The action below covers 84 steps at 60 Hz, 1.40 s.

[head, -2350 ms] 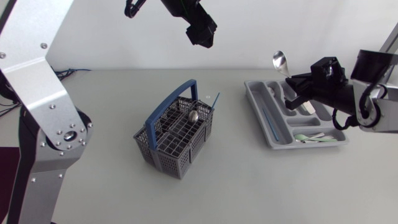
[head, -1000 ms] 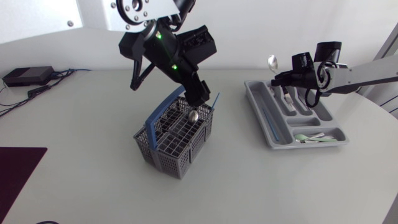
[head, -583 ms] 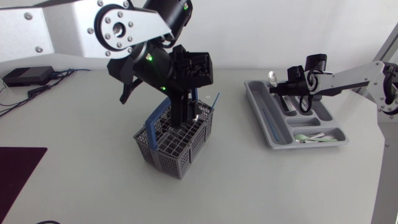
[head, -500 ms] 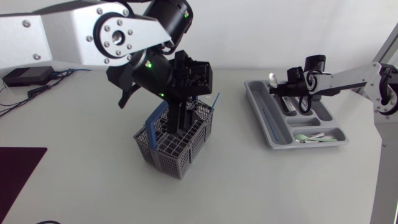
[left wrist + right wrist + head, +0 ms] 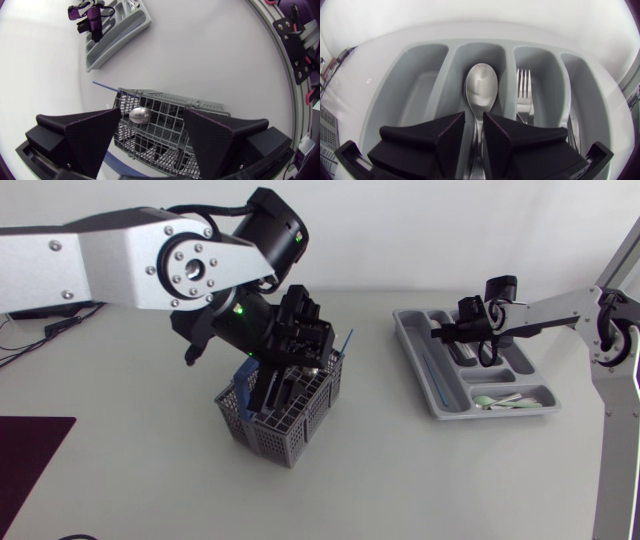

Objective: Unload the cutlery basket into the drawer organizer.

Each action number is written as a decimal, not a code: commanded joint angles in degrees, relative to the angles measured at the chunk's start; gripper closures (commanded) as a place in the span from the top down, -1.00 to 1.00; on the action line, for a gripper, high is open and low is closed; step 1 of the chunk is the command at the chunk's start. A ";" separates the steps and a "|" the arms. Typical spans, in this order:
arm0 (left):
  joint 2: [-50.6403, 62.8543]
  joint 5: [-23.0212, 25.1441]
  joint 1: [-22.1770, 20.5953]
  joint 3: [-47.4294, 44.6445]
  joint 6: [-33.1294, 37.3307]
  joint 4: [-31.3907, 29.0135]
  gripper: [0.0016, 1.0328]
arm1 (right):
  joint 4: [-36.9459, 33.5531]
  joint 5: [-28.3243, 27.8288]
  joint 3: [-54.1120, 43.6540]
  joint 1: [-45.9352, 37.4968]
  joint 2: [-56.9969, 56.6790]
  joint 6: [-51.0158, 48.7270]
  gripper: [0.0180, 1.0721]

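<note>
The grey cutlery basket [image 5: 292, 430] with a blue handle stands mid-table. My left gripper [image 5: 283, 385] hangs open just over it. In the left wrist view a spoon [image 5: 140, 115] sticks up from the basket [image 5: 170, 127], its bowl ahead of the left gripper [image 5: 151, 114], between the wide fingers and touching neither. My right gripper [image 5: 446, 332] is low over the grey organizer [image 5: 440, 402]. In the right wrist view a spoon [image 5: 481, 90] lies in a middle compartment, its handle in the narrow gap of the right gripper [image 5: 474, 119].
A thin blue stick [image 5: 346, 340] pokes out of the basket's far corner. The organizer [image 5: 417, 85] also holds a fork [image 5: 522, 90] beside the spoon, pale green spoons [image 5: 500, 400] in its crosswise compartment and a blue stick [image 5: 435, 375] in the long one.
My left gripper came down from above the basket's handle to just over the basket. My right gripper lowered the spoon from the air into the organizer, and its fingers have parted a little.
</note>
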 commanded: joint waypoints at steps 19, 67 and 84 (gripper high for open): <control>3.11 -0.79 1.09 3.99 4.83 -4.44 0.83 | 8.79 -5.53 -24.33 -0.68 -23.25 -2.13 0.17; -0.23 -0.71 1.09 -2.17 2.46 -6.38 0.81 | 11.07 -28.74 -43.23 20.33 -37.49 -14.34 0.09; 0.39 -0.71 1.80 -3.22 2.20 -4.09 0.80 | 12.04 -27.42 -40.50 23.49 -33.97 -13.99 -0.05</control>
